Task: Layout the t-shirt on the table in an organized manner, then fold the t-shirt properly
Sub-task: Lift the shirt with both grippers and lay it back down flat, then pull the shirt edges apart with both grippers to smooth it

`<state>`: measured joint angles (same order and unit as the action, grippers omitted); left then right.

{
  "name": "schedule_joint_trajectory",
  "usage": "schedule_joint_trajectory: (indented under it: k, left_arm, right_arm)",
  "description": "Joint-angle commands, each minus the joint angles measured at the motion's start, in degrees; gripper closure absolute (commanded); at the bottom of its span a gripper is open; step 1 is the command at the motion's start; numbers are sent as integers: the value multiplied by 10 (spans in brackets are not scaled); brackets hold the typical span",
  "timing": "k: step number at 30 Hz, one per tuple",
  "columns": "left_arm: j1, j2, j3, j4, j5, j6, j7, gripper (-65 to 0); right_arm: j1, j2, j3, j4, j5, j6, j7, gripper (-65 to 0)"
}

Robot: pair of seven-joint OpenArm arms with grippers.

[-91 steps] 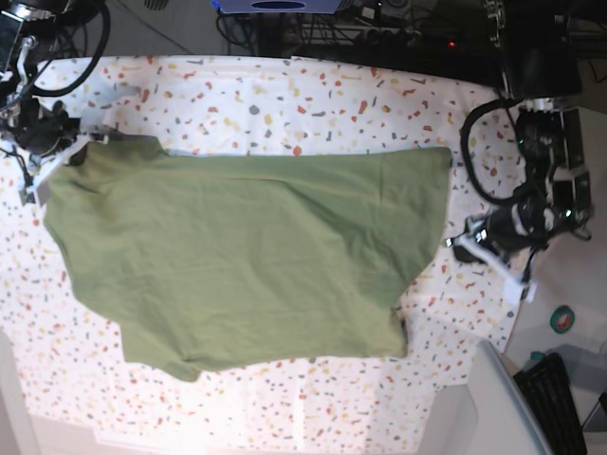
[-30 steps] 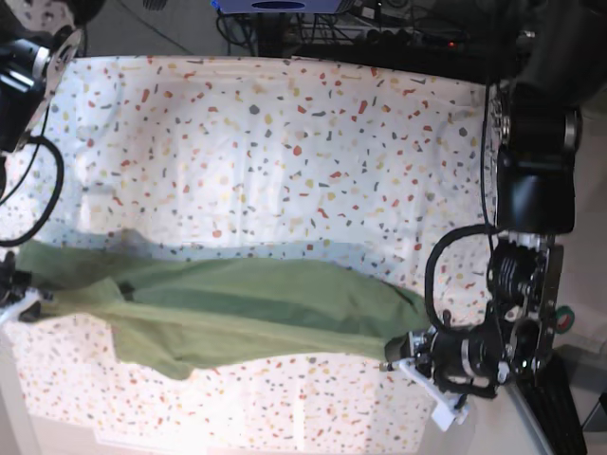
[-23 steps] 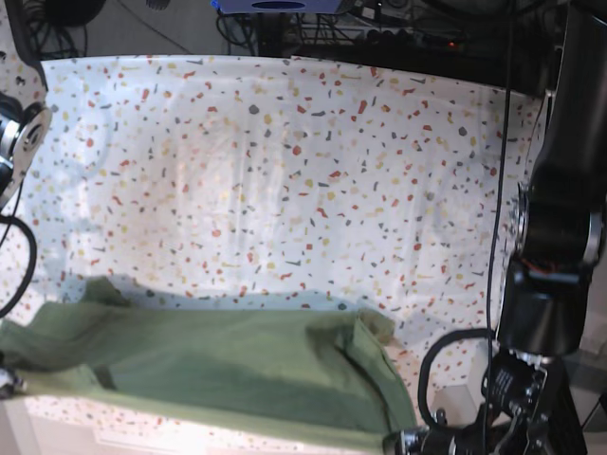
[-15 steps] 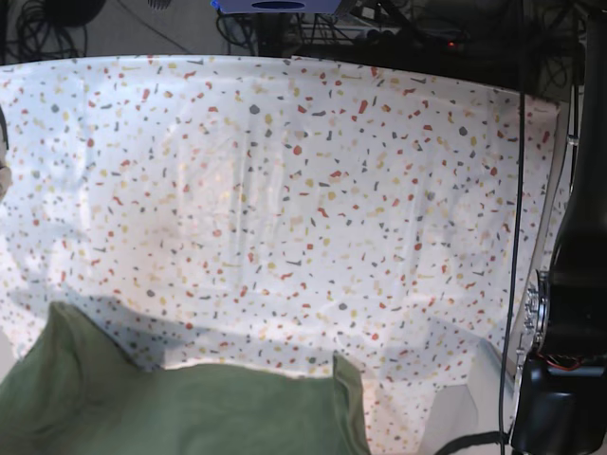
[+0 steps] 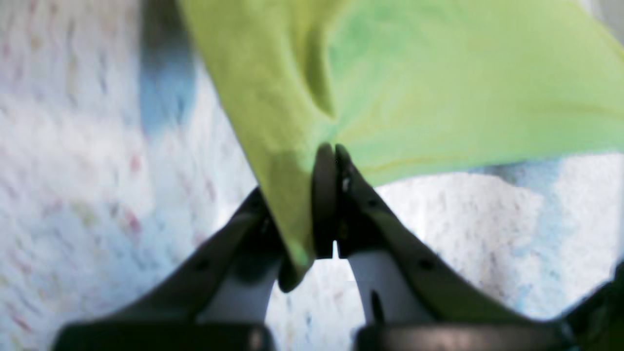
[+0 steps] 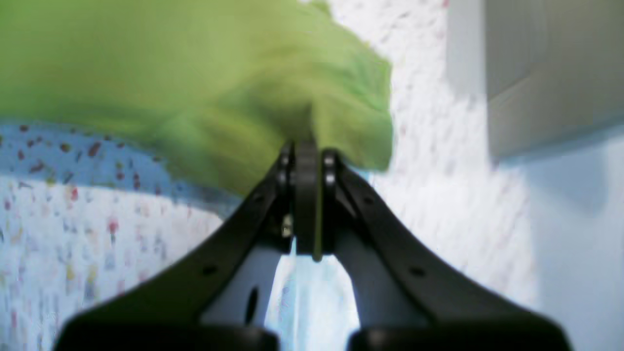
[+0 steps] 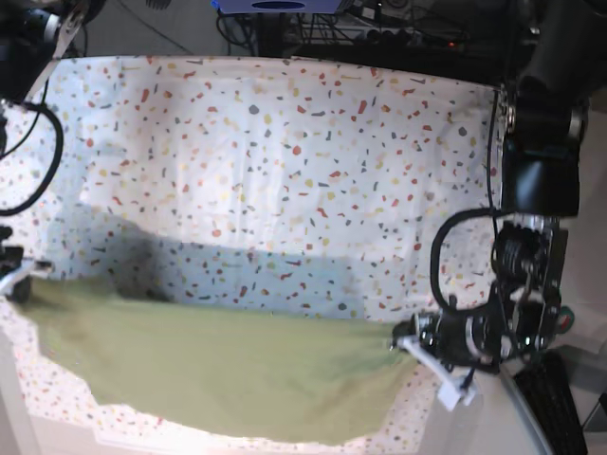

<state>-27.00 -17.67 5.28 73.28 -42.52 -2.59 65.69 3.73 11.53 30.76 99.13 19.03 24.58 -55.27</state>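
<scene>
The t-shirt (image 7: 218, 370) stretches between the left hand (image 7: 406, 343) and right hand (image 7: 17, 284), over the table (image 7: 285, 161).

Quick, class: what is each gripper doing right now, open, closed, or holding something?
Left gripper: closed, pinching an edge of the t-shirt.
Right gripper: closed, pinching another edge of the t-shirt.

Bright, even light falls on my table (image 7: 285, 142), and its near edge washes out in white glare. The t-shirt (image 7: 218, 365) casts a soft bluish shadow on the cloth beyond it. Both wrist views are blurred and oversaturated; the flecks smear, and my left claw (image 5: 325, 151) and right claw (image 6: 304, 146) show as dark, soft-edged shapes.
</scene>
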Motion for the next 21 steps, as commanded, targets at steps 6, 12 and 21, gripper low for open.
schedule_joint_trajectory:
  k: [6,12,21]
  left_arm:
    - [154,-26,-48,72,-9,0,-16,0]
    - [275,-40,-46,127,-9,0,-64,0]
    - [387,-67,-65,188,-9,0,-67,0]
  right_arm:
    - [-114,-38,27,-24,7,-2,77,0]
    - [-213,-58,27,-26,8,-2,106,0]
    - [-309,-89,27,25,7,-1,108,0]
